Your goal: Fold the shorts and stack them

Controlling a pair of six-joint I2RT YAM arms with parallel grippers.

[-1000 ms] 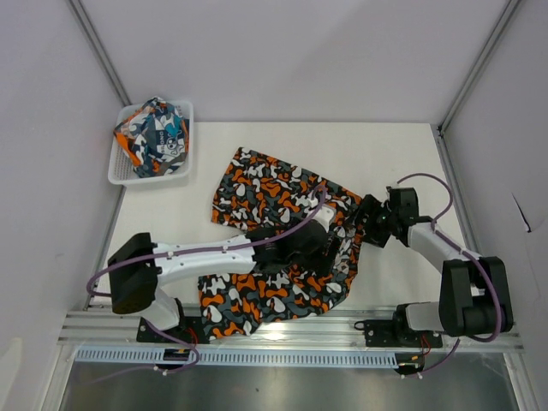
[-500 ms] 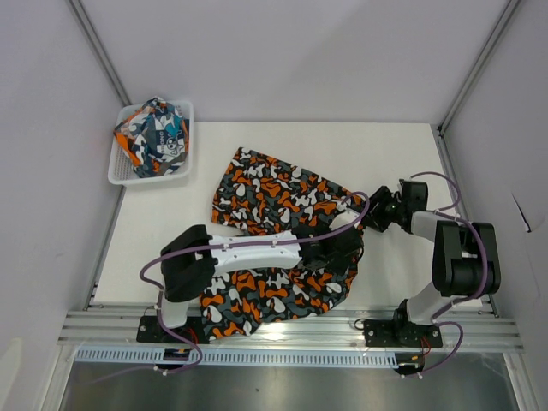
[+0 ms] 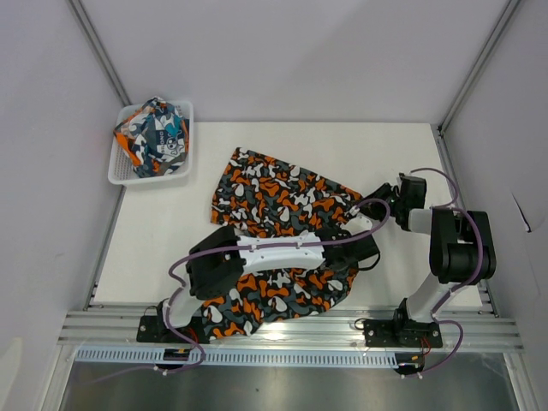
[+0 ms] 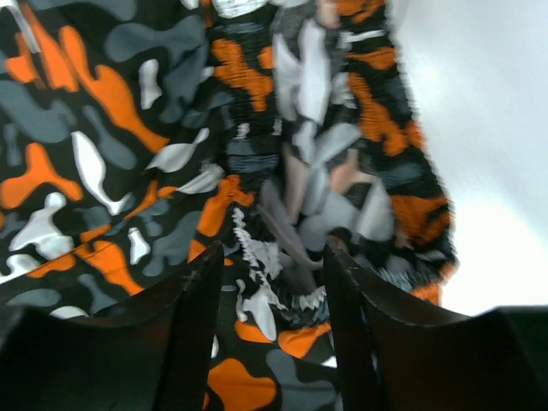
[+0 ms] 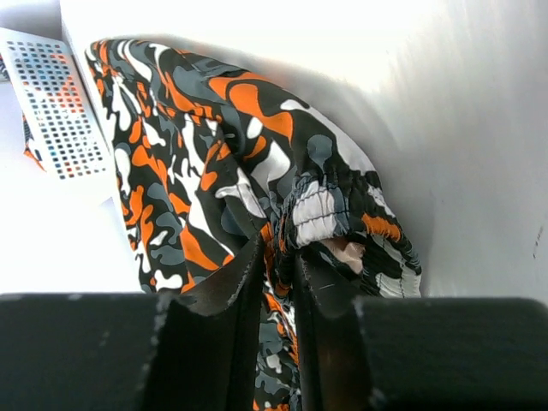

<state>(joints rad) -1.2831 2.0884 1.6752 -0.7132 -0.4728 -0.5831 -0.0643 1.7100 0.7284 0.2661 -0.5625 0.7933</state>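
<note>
Table [image 3: 171, 231]: flat white surface, matte.
Camouflage shorts [image 3: 274, 193]: soft thin fabric in orange, black, grey and white blotches, spread across the middle of the table, with its near part under the left arm.
Left arm [image 3: 274, 250]: white links with black joints, stretched low from the near-left base across the shorts to their right edge.
Right arm [image 3: 458, 244]: folded tightly back on itself, its wrist turned left toward the same edge.
Basket [image 3: 120, 175]: white perforated plastic, rectangular, in the far-left corner.
Teal-print shorts [image 3: 158, 137]: bunched inside the basket.
Waistband [image 5: 321, 210]: gathered elastic, ruffled.
Left gripper [image 4: 272, 257]: fingers apart astride the bunched waistband (blurred, so I cannot tell if they pinch it).
Right gripper [image 5: 278, 255]: fingers nearly together, pinching a raised fold of the camouflage shorts.
</note>
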